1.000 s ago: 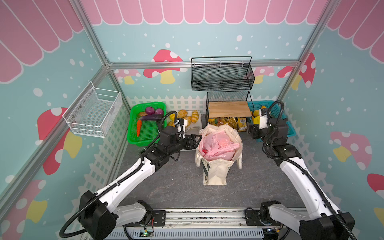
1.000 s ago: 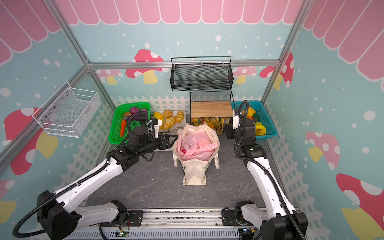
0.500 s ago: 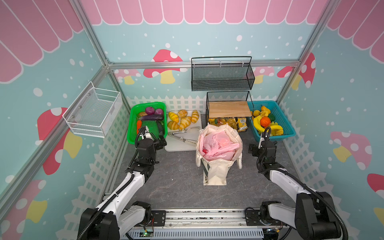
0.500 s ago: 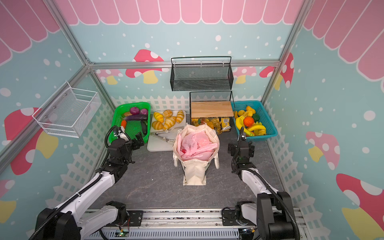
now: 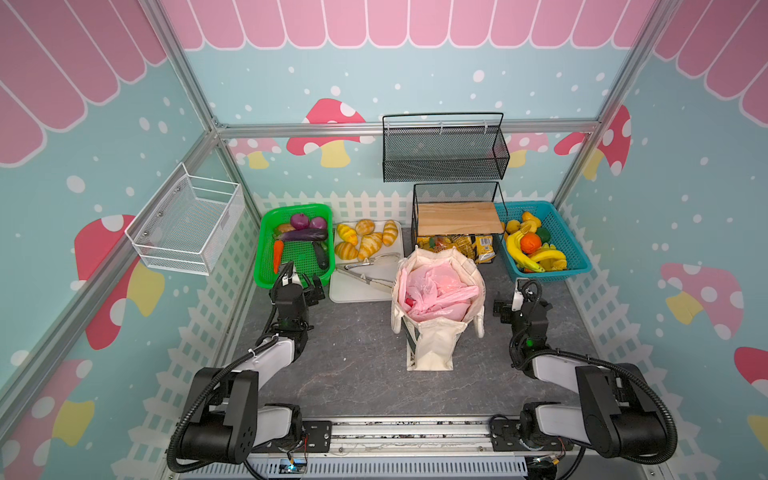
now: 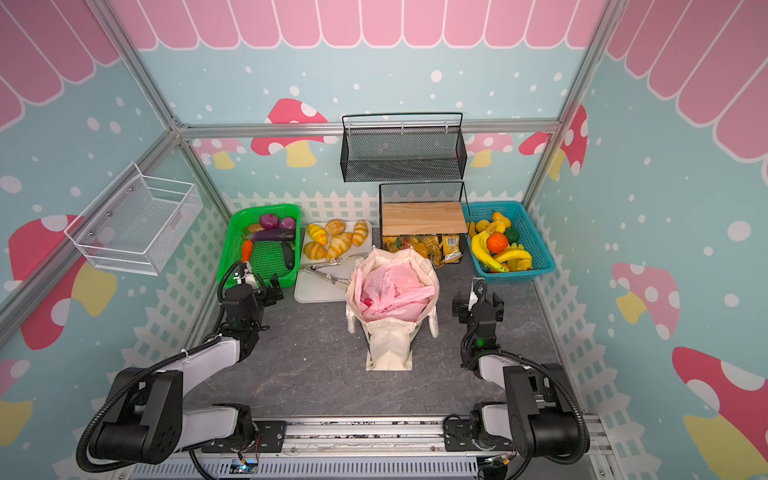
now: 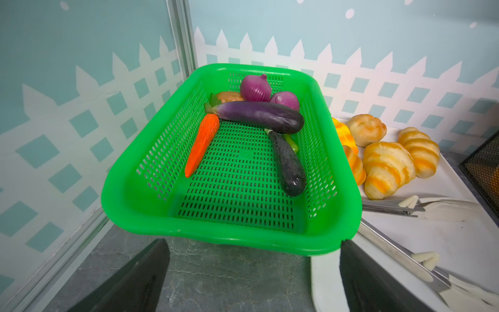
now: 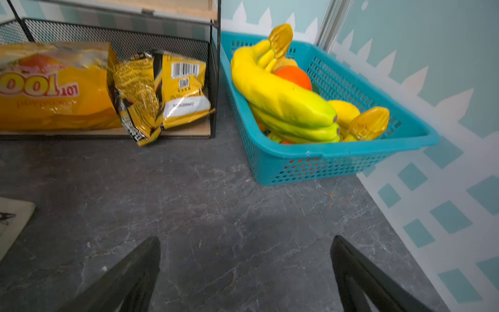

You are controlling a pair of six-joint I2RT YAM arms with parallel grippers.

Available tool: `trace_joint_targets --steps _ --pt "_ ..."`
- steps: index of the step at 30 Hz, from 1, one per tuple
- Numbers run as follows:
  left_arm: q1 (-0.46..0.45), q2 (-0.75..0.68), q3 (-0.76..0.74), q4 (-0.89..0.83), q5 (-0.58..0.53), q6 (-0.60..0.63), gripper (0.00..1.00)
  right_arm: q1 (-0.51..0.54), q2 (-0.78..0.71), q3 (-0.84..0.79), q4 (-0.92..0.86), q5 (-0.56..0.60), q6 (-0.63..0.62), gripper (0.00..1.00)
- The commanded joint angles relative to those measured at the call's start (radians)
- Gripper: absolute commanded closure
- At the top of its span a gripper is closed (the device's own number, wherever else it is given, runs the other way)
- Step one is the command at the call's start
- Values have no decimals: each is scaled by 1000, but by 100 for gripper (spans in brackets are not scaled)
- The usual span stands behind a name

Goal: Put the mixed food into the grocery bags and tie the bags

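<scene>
Two pincers, both spread wide and holding nothing. Left pincer (image 7: 253, 241) sits low at the near rim of the green basket (image 7: 127, 194), nose pointed straight in. Carrot (image 7: 202, 144) lies along the basket's left side, its top touching the eggplant (image 7: 259, 116) that lies across the far end, and both are left over.

On to the middle: tote (image 5: 432, 349) stands on the table (image 8: 216, 202) with the pink bag (image 5: 440, 286) stuffed inside it. The bag's mouth is gathered shut, its plastic crumpled and drawn together over the food. A bit of red shows in there, can't tell what. Behind the tote, packets (image 8: 183, 91) sit under the rack (image 5: 455, 220), poking out at its front edge.

Right pincer (image 8: 245, 237) hovers low over bare table near the blue basket (image 8: 351, 151) of bananas (image 8: 283, 100), which aren't mine to pack.

My read: packing and tying are over, both arms are drawing back. Next call goes to both sides, I reckon: keep drawing back to rest and leave the carrot in the basket. Then stay back, empty, with nothing more going into the pink bag
</scene>
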Motion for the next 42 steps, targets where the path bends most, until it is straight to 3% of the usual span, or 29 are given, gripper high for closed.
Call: trace_joint_targets --steps 1,6,11,12,13,15,42 --pt "20 56 28 25 59 38 0 -3 26 -10 134 -46 -43 1" --pt "34 207 -6 198 144 57 0 -3 73 -5 215 -82 -68 1" --pt "46 234 -64 332 175 51 0 -38 228 -57 449 -129 -74 1" --pt "47 222 -55 295 178 45 0 -41 240 -58 490 -132 -75 1" --pt "47 225 -54 296 179 45 0 -50 207 -38 388 -145 -58 1" --pt "48 228 -57 308 178 47 0 -60 234 -51 464 -160 -60 0" --pt "45 228 -57 310 170 52 0 -59 224 -49 442 -159 -61 0"
